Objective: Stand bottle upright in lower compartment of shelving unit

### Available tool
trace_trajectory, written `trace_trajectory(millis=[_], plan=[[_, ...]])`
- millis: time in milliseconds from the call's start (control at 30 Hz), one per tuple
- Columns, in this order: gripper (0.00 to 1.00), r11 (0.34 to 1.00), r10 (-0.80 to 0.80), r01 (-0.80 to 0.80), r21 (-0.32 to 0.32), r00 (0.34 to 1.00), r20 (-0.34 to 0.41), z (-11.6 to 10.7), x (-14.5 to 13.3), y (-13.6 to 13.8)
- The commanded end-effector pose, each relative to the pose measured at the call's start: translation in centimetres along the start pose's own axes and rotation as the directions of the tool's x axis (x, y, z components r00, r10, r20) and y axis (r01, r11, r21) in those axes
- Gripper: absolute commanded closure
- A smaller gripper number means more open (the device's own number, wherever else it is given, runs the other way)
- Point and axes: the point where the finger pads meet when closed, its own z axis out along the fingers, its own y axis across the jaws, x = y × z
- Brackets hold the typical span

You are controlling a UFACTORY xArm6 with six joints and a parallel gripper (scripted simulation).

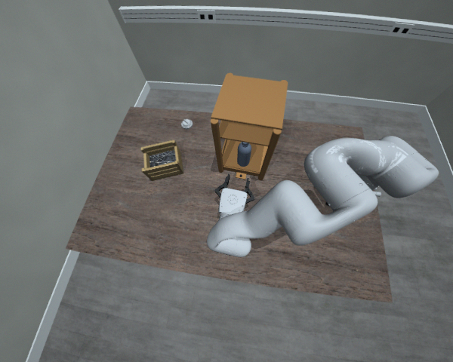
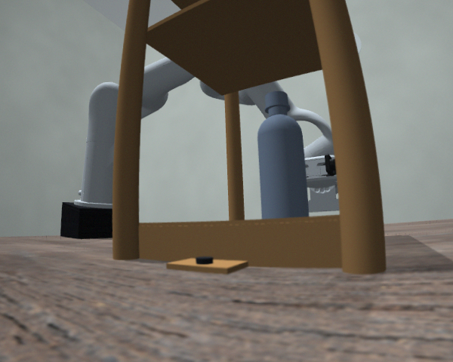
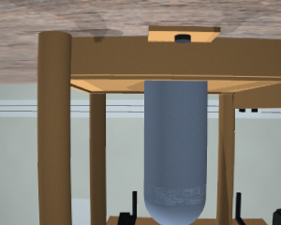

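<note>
The blue-grey bottle [image 1: 244, 154] [image 2: 283, 167] [image 3: 175, 136] stands upright, cap up, in the lower compartment of the orange-brown shelving unit [image 1: 252, 100] [image 2: 238, 243] [image 3: 54, 131]. Its base is behind the front lip [image 1: 229, 170] on the compartment's floor; the exterior view hides the base behind the panel. The wrist view shows the scene upside down. My gripper [image 1: 237, 178] is open and empty, outside the unit in front of the lip, with its fingers pointing toward the bottle and not touching it. In the exterior view it is partly hidden behind the bottle and a post.
A wooden crate [image 1: 166, 172] holding grey nail-like pieces stands left of the unit. A small white round object [image 1: 186, 124] lies behind it. A flat tab [image 1: 237, 176] [image 3: 161, 35] with a black knob juts from the unit's front; another tab [image 2: 226, 265] shows at the opposite side.
</note>
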Motion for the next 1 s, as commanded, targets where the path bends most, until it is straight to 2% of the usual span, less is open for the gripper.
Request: trace_trajectory(millis=[0, 967], plan=[[0.15, 1.000, 0.004, -0.004, 0.000, 1.000, -0.002, -0.30, -0.14, 0.09], [0.15, 1.000, 0.004, -0.004, 0.000, 1.000, -0.002, -0.54, -0.67, 0.08]])
